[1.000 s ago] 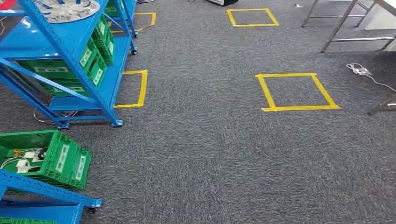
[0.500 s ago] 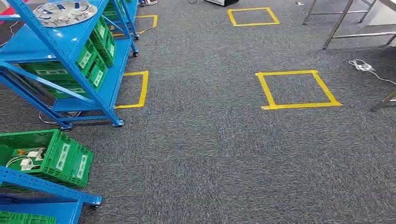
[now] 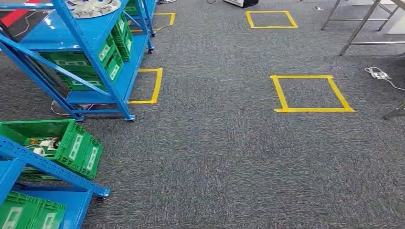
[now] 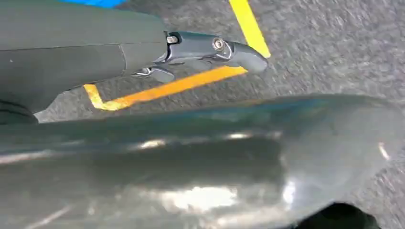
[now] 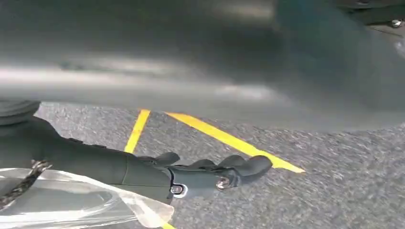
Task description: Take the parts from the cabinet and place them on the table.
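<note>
Cabinet [image 3: 90, 57] with green bins [image 3: 71, 148] stands beside yellow floor squares [image 3: 313, 93].

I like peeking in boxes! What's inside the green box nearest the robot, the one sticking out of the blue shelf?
The green crate holds white parts with thin wires. The blue shelf beam crosses its front and hides the rest.

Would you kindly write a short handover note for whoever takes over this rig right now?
Left robot hand: hangs over the grey carpet, nothing seen in it.
Right robot hand: a clear plastic bag lies against it; grip unclear.
Blue metal rack with green plastic crates at left; steel-legged table far right.
Done: cannot tell, the tabletop is hidden.
Left: probably carrying the bag to the table.
</note>
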### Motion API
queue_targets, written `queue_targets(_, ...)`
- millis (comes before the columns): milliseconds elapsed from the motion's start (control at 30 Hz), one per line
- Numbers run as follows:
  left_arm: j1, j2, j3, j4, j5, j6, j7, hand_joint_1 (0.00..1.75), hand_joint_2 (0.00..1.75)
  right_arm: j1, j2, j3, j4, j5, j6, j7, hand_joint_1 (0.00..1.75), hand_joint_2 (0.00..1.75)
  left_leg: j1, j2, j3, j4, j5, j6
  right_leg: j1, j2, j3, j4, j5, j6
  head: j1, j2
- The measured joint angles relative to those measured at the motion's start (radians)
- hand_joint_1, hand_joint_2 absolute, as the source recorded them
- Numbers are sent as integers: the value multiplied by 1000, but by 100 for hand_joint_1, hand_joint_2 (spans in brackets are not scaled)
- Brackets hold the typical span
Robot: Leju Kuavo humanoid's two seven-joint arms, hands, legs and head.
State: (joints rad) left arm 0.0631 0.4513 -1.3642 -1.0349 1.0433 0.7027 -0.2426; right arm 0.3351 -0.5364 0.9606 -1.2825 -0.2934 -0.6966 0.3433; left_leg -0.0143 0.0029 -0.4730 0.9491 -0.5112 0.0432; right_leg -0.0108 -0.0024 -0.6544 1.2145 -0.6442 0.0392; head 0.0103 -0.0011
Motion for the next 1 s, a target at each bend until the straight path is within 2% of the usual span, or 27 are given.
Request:
queue_targets(33,1,-1,0,0,-2,0,0,0,0,-2,0,0,0,-1,0,-1,0,0,0,0,-11,0,6,-2,0,0,-17,65,-22,3,2,0)
queue_targets(67,1,-2,0,3,-6,0,4,0,0,-2,0,0,0,-3,0,-2,0,0,0,0,-20,2,13,-3,-1,0,-17,92,-10,6,2,0)
queue_targets(100,1,-4,2,6,-11,0,10,0,0,-1,0,0,0,-3,0,-2,0,0,1,0,-28,4,17,-6,-3,0,3,76,23,9,2,0)
queue_targets(133,2,-8,5,13,-21,0,16,0,0,-1,0,0,0,-5,0,-2,0,0,3,-1,-37,8,21,-10,-6,0,50,9,65,11,2,0)
queue_targets(167,2,-12,8,18,-26,0,21,0,0,-1,0,0,0,-6,0,-3,0,0,5,-2,-43,14,23,-14,-8,0,111,-86,94,13,2,0)
queue_targets(200,2,-14,12,22,-30,0,22,0,0,-1,0,-2,0,-7,0,-4,0,0,4,-4,-44,24,23,-17,-13,2,175,-184,102,16,3,0)
queue_targets(233,3,-14,16,26,-32,0,24,0,0,-3,0,-3,0,-9,0,-5,0,0,-1,-6,-58,35,21,-22,-12,12,223,-236,79,18,5,0)
queue_targets(267,2,-16,19,29,-34,0,25,0,0,-3,0,-4,0,-10,0,-5,0,0,-3,-7,-60,41,23,-27,-11,14,208,-232,79,8,1,0)
queue_targets(300,2,-17,22,30,-36,0,25,0,0,-3,0,-5,0,-12,0,-5,0,0,-3,-7,-62,49,26,-30,-11,12,194,-234,74,2,3,0)
queue_targets(333,2,-17,25,33,-38,0,27,0,0,-2,0,-5,0,-15,0,-6,0,0,-1,-9,-64,48,29,-36,-7,11,192,-232,73,-9,2,0)
queue_targets(367,3,-17,29,35,-43,0,31,0,0,1,0,-6,0,-19,0,-10,0,0,1,-10,-67,52,27,-40,-11,8,191,-237,77,-22,4,0)
queue_targets(400,6,-18,29,36,-50,0,34,0,0,2,0,-6,0,-23,0,-14,0,0,3,-9,-70,63,13,-46,-11,2,188,-238,81,-29,2,0)
queue_targets(433,8,-19,31,36,-58,0,36,0,0,6,0,-9,0,-27,0,-15,0,0,5,-7,-85,102,-28,-52,-10,0,184,-238,83,-35,-1,0)
queue_targets(500,12,-21,37,37,-71,0,43,0,0,15,0,-13,0,-39,0,-21,0,0,9,-7,-147,270,-127,-60,-6,-8,176,-237,88,-42,-2,0)
queue_targets(533,14,-23,40,37,-77,0,46,0,0,18,0,-14,0,-44,0,-23,0,0,11,-7,-171,340,-154,-61,-3,-12,174,-236,89,-43,-2,0)
queue_targets(567,19,-24,45,37,-83,0,52,0,0,20,0,-14,0,-50,0,-25,0,0,11,-7,-178,372,-158,-60,0,-14,172,-236,90,-43,-2,0)
queue_targets(600,24,-24,51,37,-91,0,55,0,0,20,0,-15,0,-57,0,-27,0,0,11,-7,-163,357,-137,-57,2,-15,172,-236,91,-43,-2,0)
queue_targets(633,26,-25,55,37,-96,0,56,0,0,20,0,-16,0,-60,0,-29,0,0,11,-7,-131,303,-99,-53,3,-15,173,-236,92,-43,-2,0)
queue_targets(700,31,-24,62,37,-107,0,61,0,0,20,0,-24,-1,-74,0,-35,0,0,5,-7,-38,118,-7,-37,5,-17,190,-236,91,-42,-2,0)
queue_targets(733,33,-22,66,37,-110,0,64,0,0,21,1,-26,-3,-77,0,-37,0,0,-1,-6,-9,66,-8,-27,6,-17,183,-234,91,-40,-1,0)
queue_targets(833,38,-19,77,37,-119,0,71,0,0,21,2,-35,-6,-88,0,-43,0,0,-9,-5,-16,55,-3,-21,2,-17,180,-235,98,-25,-3,0)
queue_targets(867,38,-17,79,37,-121,0,71,0,0,21,2,-37,-8,-91,0,-43,0,0,-9,-5,-15,42,0,-17,2,-18,180,-238,101,-18,-1,0)
queue_targets(900,38,-17,82,37,-123,1,71,0,0,21,2,-40,-10,-92,0,-44,0,0,4,-3,1,0,3,-11,2,-17,168,-231,85,-13,-1,0)
queue_targets(933,38,-18,84,37,-124,0,71,0,0,22,3,-41,-11,-93,0,-45,0,0,1,-1,1,-4,9,-7,3,-10,153,-201,63,-11,3,0)
queue_targets(967,38,-18,85,37,-125,0,71,0,0,21,3,-42,-11,-93,0,-47,0,0,1,-1,-3,-4,11,-3,2,-3,121,-138,30,-9,3,0)
queue_targets(1000,38,-19,86,37,-125,0,72,0,0,21,3,-43,-11,-94,0,-46,0,0,1,-1,-6,-3,10,-3,1,0,78,-52,-5,-6,5,0)
